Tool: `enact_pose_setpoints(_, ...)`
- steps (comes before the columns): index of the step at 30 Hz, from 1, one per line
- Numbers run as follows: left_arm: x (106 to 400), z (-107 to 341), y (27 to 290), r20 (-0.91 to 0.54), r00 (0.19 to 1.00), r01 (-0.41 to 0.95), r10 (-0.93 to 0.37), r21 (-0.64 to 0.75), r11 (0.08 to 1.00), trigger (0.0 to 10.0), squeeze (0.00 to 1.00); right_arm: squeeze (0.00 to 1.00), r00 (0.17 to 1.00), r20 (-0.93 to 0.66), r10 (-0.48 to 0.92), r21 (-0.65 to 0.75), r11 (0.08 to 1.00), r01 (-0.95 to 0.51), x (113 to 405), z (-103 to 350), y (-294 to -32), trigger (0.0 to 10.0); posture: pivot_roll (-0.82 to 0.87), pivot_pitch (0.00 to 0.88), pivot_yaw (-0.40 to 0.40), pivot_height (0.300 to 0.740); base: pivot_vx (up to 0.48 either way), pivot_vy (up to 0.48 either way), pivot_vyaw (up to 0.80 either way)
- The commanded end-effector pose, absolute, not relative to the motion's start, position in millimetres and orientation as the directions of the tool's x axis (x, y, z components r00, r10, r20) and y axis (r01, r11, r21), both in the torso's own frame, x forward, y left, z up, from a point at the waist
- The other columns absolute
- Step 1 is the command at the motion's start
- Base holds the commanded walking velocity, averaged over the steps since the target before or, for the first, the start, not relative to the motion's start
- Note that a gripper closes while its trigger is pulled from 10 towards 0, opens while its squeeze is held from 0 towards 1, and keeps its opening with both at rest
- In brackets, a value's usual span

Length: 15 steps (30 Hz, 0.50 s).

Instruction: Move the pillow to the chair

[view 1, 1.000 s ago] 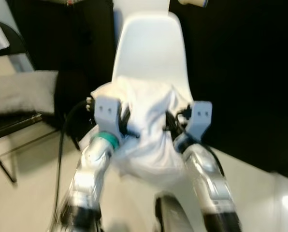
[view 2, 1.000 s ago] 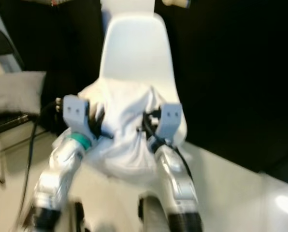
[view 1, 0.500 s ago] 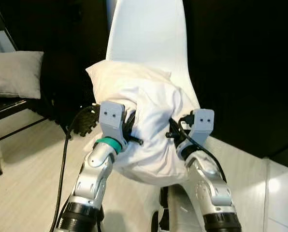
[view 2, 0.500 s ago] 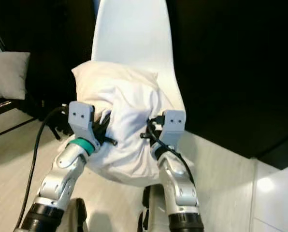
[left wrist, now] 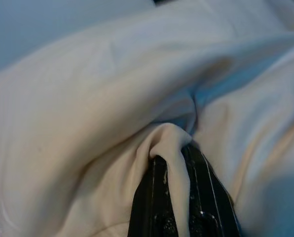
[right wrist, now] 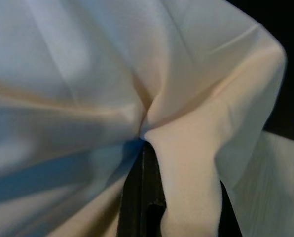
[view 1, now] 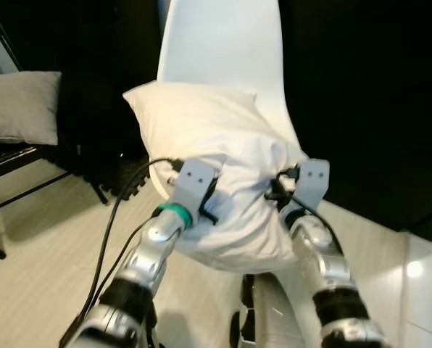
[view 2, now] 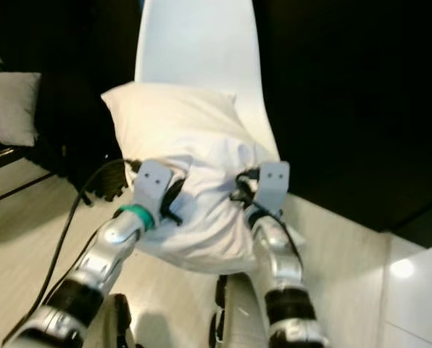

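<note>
Chair [view 1: 223, 51]: white, smooth moulded shell, at 12 o'clock. Pillow [view 1: 216, 138]: white, soft, creased fabric, resting against chair front, pinched between both grippers. Left gripper [left wrist: 179, 197] at 7 o'clock, right gripper [right wrist: 171, 197] at 5 o'clock, each clamped on a fold.

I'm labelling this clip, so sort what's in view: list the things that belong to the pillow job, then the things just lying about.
Part of the job:
white pillow, pinched on both sides
white chair, right behind it
left gripper, shut on a fold of the pillow
right gripper, shut on another fold

Just lying about:
grey cushion
black folding chair under that cushion
</note>
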<state>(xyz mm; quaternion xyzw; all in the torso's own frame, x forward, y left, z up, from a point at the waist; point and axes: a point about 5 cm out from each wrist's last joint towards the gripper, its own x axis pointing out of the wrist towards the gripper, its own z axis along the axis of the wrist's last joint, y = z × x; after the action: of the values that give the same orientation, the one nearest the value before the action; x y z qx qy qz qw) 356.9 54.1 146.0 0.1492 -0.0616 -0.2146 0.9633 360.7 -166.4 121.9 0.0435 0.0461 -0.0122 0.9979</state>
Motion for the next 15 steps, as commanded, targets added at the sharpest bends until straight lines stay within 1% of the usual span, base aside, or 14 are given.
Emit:
enact_pose_setpoints(1,358.3,139.5,57.3,0.038,0.913,0.37,-0.405,0.335,0.866,10.0,0.0,0.0,0.994,-0.103,-0.047,0.071,0.996,0.054,361.7,119.0,-169.3,10.0,-0.11,0.177,0.092,0.59,0.0,0.0,0.0)
enact_pose_setpoints(3,370.2,156.3,51.0,0.083,0.923,0.325,-0.375,0.353,0.878,10.0,0.0,0.0,0.988,-0.1,-0.116,0.046,0.992,0.121,369.0,125.0,-182.5,10.0,-0.12,0.183,0.107,0.59,0.0,0.0,0.0)
enact_pose_setpoints(4,379.1,170.9,49.8,0.125,0.936,0.262,-0.328,0.373,0.89,10.0,0.0,0.0,0.977,-0.106,-0.183,0.068,0.979,0.191,373.0,129.2,-193.6,10.0,-0.13,0.174,0.114,0.59,0.0,0.0,0.0)
enact_pose_setpoints(5,381.2,174.8,50.5,0.138,0.941,0.239,-0.31,0.38,0.893,10.0,0.0,0.0,0.974,-0.108,-0.2,0.077,0.975,0.209,373.7,130.2,-196.3,10.0,-0.13,0.174,0.114,0.59,0.0,0.0,0.0)
enact_pose_setpoints(12,387.0,179.7,55.0,0.151,0.951,0.196,-0.272,0.389,0.9,10.0,0.0,0.0,0.975,-0.082,-0.204,0.067,0.975,0.21,377.3,134.8,-198.3,10.0,-0.12,0.173,0.11,0.59,0.0,0.0,0.0)
enact_pose_setpoints(13,388.2,177.4,58.0,0.141,0.953,0.194,-0.267,0.393,0.899,10.0,0.0,0.53,0.978,-0.071,-0.197,0.058,0.978,0.201,378.1,135.0,-196.5,10.0,-0.12,0.162,0.103,0.59,0.0,0.0,0.0)
enact_pose_setpoints(14,388.0,170.8,61.7,0.11,0.956,0.207,-0.272,0.4,0.893,10.0,1.0,1.0,0.98,-0.067,-0.186,0.059,0.98,0.19,377.6,132.7,-193.2,10.0,-0.11,0.159,0.099,0.59,0.0,0.0,0.0)
enact_pose_setpoints(15,388.0,170.8,61.7,0.11,0.956,0.207,-0.272,0.4,0.893,10.0,1.0,1.0,0.98,-0.067,-0.186,0.059,0.98,0.19,377.6,132.7,-193.2,10.0,-0.11,0.159,0.099,0.59,0.0,0.0,0.0)
